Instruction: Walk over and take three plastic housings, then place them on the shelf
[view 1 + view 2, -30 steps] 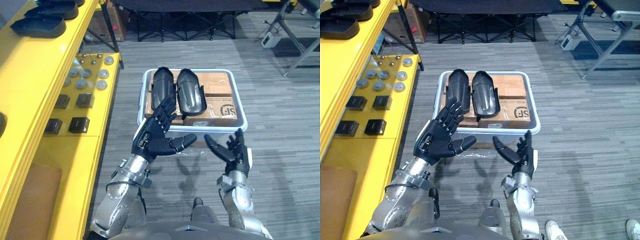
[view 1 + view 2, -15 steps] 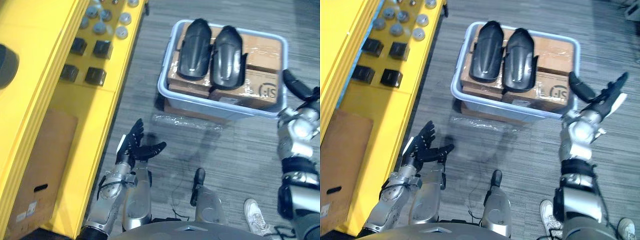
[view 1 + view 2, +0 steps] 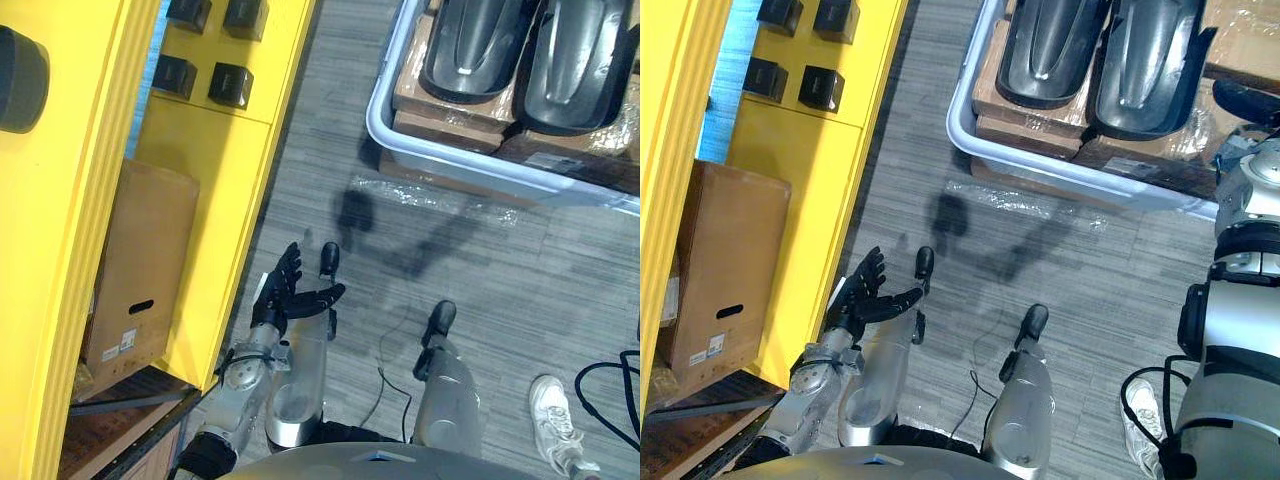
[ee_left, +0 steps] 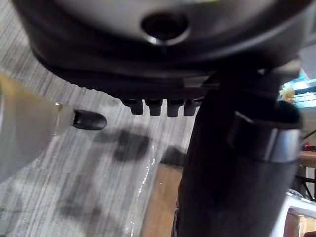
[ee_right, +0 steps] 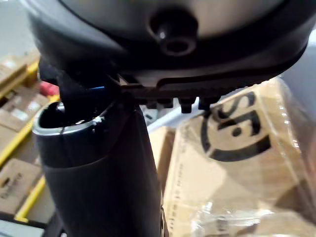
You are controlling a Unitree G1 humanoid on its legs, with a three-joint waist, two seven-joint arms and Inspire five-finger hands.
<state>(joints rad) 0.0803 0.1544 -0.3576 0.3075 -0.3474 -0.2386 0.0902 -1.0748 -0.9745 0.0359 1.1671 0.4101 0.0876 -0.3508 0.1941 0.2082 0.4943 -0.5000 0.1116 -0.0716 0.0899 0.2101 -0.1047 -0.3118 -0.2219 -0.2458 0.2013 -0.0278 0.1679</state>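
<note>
Two black plastic housings [image 3: 472,52] [image 3: 580,62] lie side by side on plastic-wrapped cardboard boxes [image 5: 237,163] inside a grey bin [image 3: 376,105] on the floor. My left hand [image 3: 288,296] hangs low near the yellow shelf [image 3: 215,230], its fingers [image 4: 159,105] straight and holding nothing. At the bin's right side is my right hand [image 3: 1243,100], open, with its fingers [image 5: 190,103] pointing over a wrapped box. Neither hand touches a housing.
The yellow shelf's lower level carries small black blocks [image 3: 230,85], and a cardboard box [image 3: 135,265] stands there too. A dark round part [image 3: 22,65] rests on its upper level. A person's white shoe [image 3: 548,398] is at the lower right. Grey carpet lies between shelf and bin.
The whole view has shifted down and closer, so the bin now sits at the top edge. My left hand has dropped low at my side; my right hand has moved to the bin's right side.
</note>
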